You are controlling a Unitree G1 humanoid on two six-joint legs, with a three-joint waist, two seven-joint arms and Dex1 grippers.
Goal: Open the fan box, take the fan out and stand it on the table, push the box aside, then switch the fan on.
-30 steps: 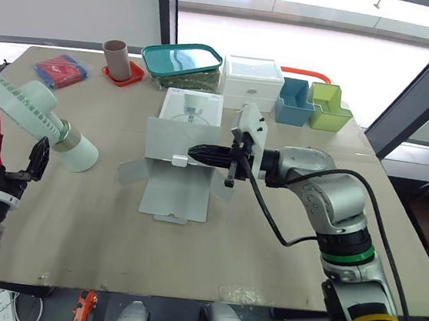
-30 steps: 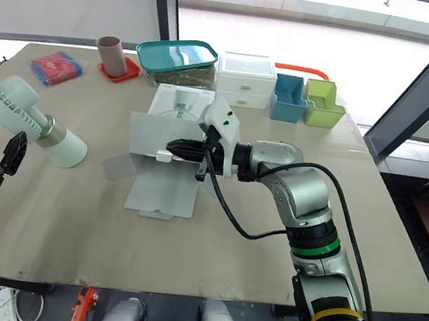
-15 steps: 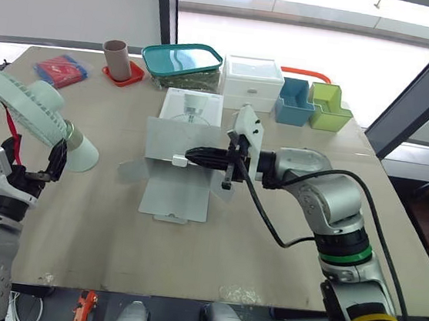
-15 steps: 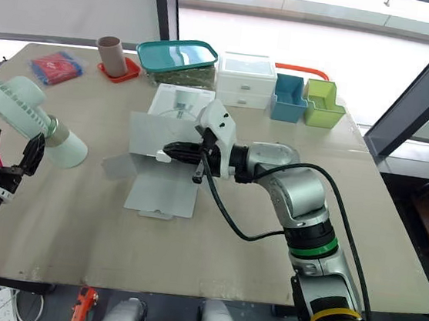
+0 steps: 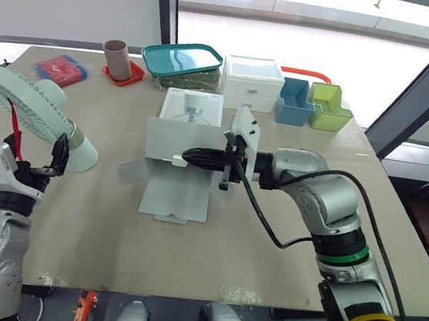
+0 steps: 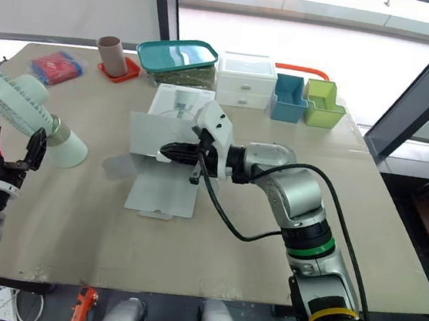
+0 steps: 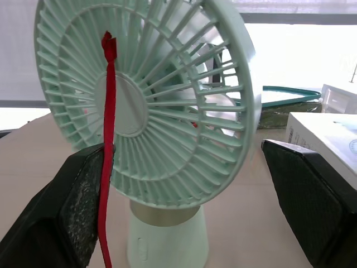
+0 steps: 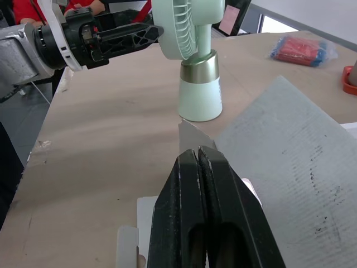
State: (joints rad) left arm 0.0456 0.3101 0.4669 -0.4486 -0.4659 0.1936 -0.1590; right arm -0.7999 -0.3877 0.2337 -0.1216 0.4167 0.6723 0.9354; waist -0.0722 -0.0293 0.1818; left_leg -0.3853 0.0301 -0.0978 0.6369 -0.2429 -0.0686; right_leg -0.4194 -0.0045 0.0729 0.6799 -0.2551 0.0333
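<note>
Fan [image 5: 44, 126] stands upright on table [image 5: 98, 225], left of opened white box [image 5: 174, 187].

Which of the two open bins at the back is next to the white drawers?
The blue bin; it stands beside the white drawers, with the green bin on its far side, toward the robot's right.

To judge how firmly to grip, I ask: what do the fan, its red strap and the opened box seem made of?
The fan: matte mint plastic, judging by the moulded grille ribs; the band above its base looks like brushed metal or metallic paint. The strap: probably woven fabric, hanging limp. The box: cardboard, its flap matte grey with dark specks.
</note>
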